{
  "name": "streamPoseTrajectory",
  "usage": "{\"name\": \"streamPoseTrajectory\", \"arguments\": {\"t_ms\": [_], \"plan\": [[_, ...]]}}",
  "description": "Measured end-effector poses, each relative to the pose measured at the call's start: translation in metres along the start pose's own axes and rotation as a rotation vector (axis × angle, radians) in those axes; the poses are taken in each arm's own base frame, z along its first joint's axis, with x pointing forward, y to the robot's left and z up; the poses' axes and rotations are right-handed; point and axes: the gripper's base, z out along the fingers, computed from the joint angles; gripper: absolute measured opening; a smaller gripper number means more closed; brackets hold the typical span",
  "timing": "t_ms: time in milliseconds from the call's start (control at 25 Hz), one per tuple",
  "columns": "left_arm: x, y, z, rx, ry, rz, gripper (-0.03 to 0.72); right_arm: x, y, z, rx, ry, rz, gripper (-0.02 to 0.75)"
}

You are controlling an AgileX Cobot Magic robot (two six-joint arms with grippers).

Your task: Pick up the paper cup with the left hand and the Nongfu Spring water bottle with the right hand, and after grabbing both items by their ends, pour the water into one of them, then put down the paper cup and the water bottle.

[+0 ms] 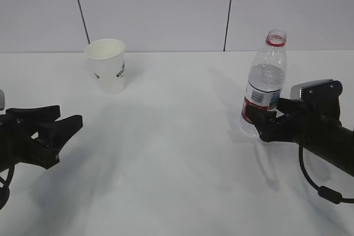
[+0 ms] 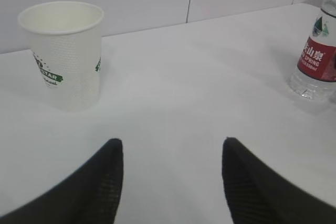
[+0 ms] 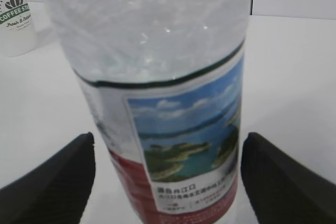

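From the outside camera, I see the paper cup (image 1: 107, 65) standing upright, far back on the left of the white table (image 1: 177, 153). My left hand (image 1: 47, 128) hovers near the front, well apart from the cup, with its fingers spread and nothing between them. I think it waits there so it can move ahead and left to the cup. On the right, the Nongfu Spring water bottle (image 1: 264, 84) stands upright with no cap on, so water can pour out. My right hand (image 1: 259, 121) is at its lower part, down by the label, where a grip should leave the top free to tip.

From the left wrist camera, both black fingers (image 2: 105, 182) stand wide apart at the bottom, with bare table between them. The cup is ahead and off to the left, so I judge I must turn or shift left to line up. The bottle shows at the right edge.

From the right wrist camera, the bottle fills the view, right between the two fingers (image 3: 58, 177). They are spread wide, with a gap on each side, so they are not squeezing it. The cup peeks in at the top left.
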Motion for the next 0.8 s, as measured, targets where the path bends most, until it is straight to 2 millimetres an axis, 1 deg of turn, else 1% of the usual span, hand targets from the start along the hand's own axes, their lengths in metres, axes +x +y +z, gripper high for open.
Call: {"name": "streamPoseTrajectory", "arguments": {"t_ms": [120,440,680,800], "plan": [[0.000,0.000,0.000,0.000,0.000,0.000,0.444,0.001,-0.001,0.003,-0.002,-0.001,-0.001,0.660],[0.000,0.000,0.000,0.000,0.000,0.000,0.444,-0.010,-0.004,0.013,-0.004,-0.047,-0.019,0.660],[0.000,0.000,0.000,0.000,0.000,0.000,0.444,-0.011,-0.005,0.015,-0.007,-0.054,-0.025,0.660],[0.000,0.000,0.000,0.000,0.000,0.000,0.444,-0.010,-0.006,0.019,-0.008,-0.056,-0.026,0.659]]}}
